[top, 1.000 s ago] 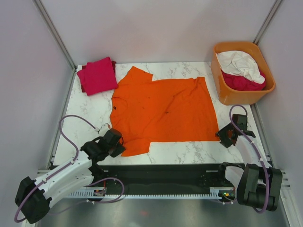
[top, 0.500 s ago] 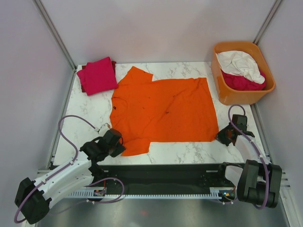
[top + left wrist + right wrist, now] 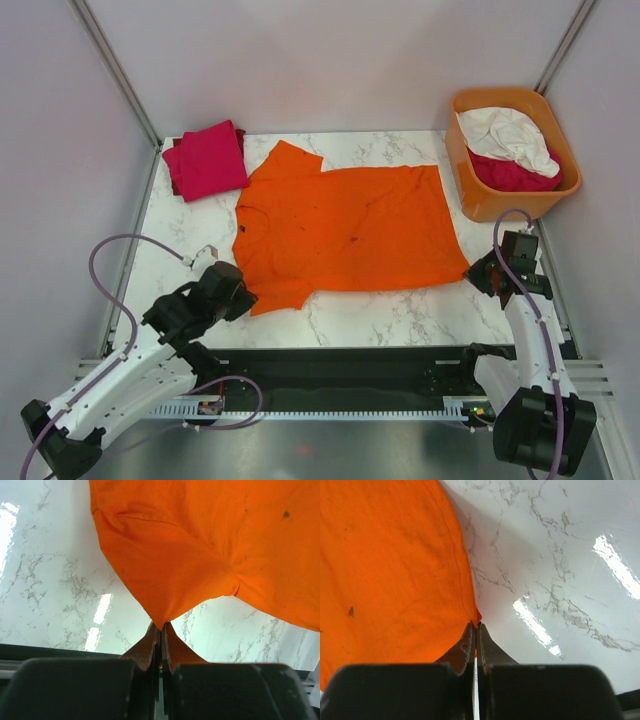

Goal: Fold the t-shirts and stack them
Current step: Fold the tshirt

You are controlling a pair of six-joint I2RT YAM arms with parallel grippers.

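Pink shirt (image 3: 210,158) sits folded at the back-left corner of the bench (image 3: 380,315), out of play. Orange shirt (image 3: 345,230) is spread mid-bench, sleeves left, hem right, its near edge lifted off the bench by both grippers. It's thin, limp, light cloth with no stiffness. It'll sag and drag between any two holds, so take it by corners or edges and keep it taut, or I'd expect the fold to wrinkle. Left jaws are pressed together, pinching the near-left sleeve tip. In the left wrist view the cloth funnels to a point right in the nip. Right jaws are likewise clamped on the near-right hem corner. In the right wrist view the shirt fans off to their left, with bare marble to the right. Both bites look shallow, just the edge, so you could lose one on a fast pull. White shirt (image 3: 510,135) and crimson shirt (image 3: 512,176) are bunched in the tub (image 3: 478,205) at back right.
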